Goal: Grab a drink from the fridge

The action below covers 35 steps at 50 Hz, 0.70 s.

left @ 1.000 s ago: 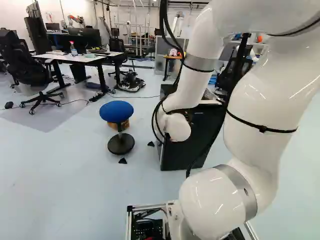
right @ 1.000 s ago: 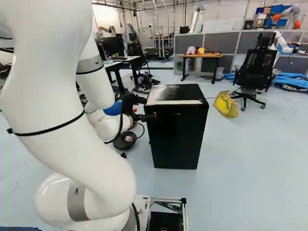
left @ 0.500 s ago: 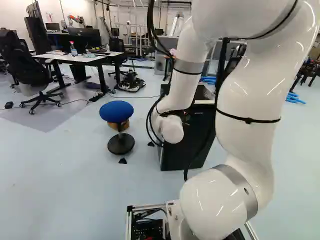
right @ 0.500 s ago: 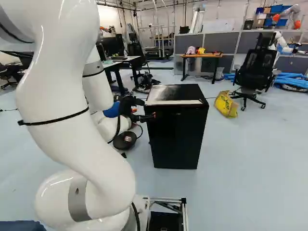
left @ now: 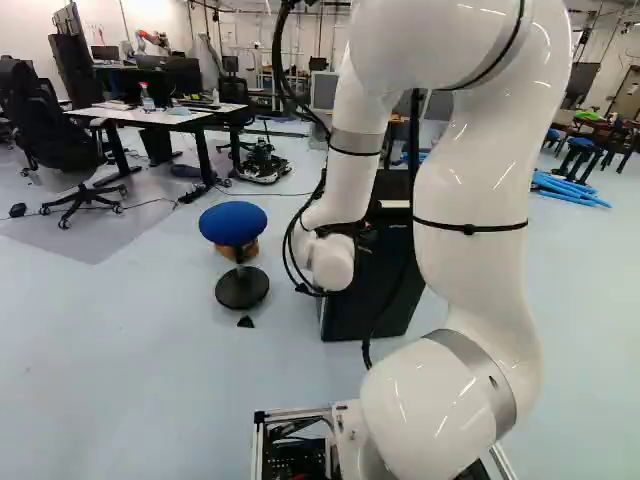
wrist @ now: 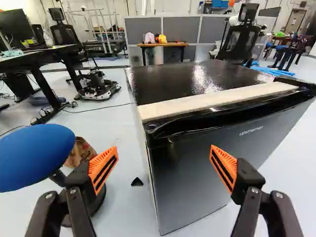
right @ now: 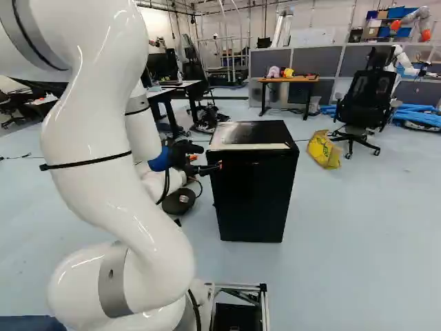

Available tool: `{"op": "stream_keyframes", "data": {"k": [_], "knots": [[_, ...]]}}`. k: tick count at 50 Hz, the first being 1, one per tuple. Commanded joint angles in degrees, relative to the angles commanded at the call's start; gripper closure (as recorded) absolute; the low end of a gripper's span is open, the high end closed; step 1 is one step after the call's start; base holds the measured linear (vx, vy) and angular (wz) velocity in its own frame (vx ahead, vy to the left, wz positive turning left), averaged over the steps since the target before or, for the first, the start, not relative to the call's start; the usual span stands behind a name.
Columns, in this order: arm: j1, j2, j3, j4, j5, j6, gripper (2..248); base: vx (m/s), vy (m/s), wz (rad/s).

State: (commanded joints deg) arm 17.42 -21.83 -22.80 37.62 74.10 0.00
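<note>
The black fridge point(right: 251, 196) stands on the floor with its door shut; no drink shows. In the right base view my gripper point(right: 219, 165) is at the fridge's near left corner, just below the top. From the wrist, the gripper point(wrist: 164, 149) is open with nothing gripped. One orange-padded finger point(wrist: 224, 168) stands before the fridge door point(wrist: 197, 173), the other point(wrist: 103, 169) out past its side edge, towards the stool. Whether either finger touches the fridge, I cannot tell. A pale strip point(wrist: 212, 100) runs along the top's front edge.
A blue-topped stool point(left: 233, 222) stands left of the fridge, close to my wrist. Behind it is a white desk point(left: 150, 115). Beyond the fridge are a wooden table point(right: 289, 79), a yellow bag point(right: 323, 149) and an office chair point(right: 364, 103). Another robot point(right: 412, 62) is far right.
The base has not moved. My upper arm and forearm have swung left in the left base view and right in the right base view. The gripper has stayed near the fridge's corner, shifting only slightly.
</note>
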Motion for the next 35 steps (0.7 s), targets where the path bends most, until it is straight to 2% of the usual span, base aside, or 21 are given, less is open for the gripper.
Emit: {"op": "stream_keyframes", "data": {"k": [23,35], "knots": [[1.6,-6.0,-3.3,4.4,5.7,0.0,3,0.000,0.000,0.000],[2.1,-6.5,-4.1,6.7,7.0,0.0,3,0.000,0.000,0.000]]}}
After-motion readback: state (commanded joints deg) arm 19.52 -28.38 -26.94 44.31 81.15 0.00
